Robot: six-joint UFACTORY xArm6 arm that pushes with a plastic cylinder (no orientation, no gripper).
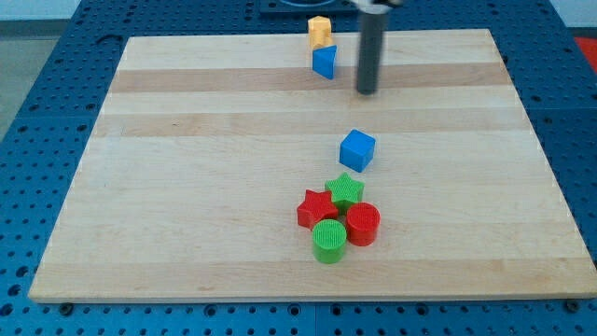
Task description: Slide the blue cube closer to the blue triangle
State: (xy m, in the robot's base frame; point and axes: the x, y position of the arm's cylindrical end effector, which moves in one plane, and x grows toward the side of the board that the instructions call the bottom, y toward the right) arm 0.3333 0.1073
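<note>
You've got a pale wooden worktop (187,187) filling most of the view, on a blue perforated base (37,140) that shows at all four edges; the base is cut off by the frame on every side.

The rod (370,47) comes down from the view's top, its upper part cut off by the frame edge — you can't see the arm behind it; my tip (367,92) sits on the worktop near the top, right of centre. There's no hand on this rig, just the bare rod, so nothing opens or closes and nothing is held; my tip touches no block.

Blue cube (356,149): alone near the middle of the worktop, below my tip and a little to the view's left of it, clearly apart from it. Blue triangle (324,62): near the top edge, just left of the rod, not touching it; its shape is hard to make out at this size. Yellow block (319,30) sits right above the blue triangle, at the worktop's top edge — touching or not, you can't tell; its shape is unclear too.

Below the blue cube, a tight cluster: green star (345,189) at the top, red star (316,207) to its lower left, red cylinder (363,224) to its lower right, green cylinder (328,241) at the bottom; they overlap in view, so parts of each are hidden. The blue cube stands between the cluster and the blue triangle, nearer the cluster.
</note>
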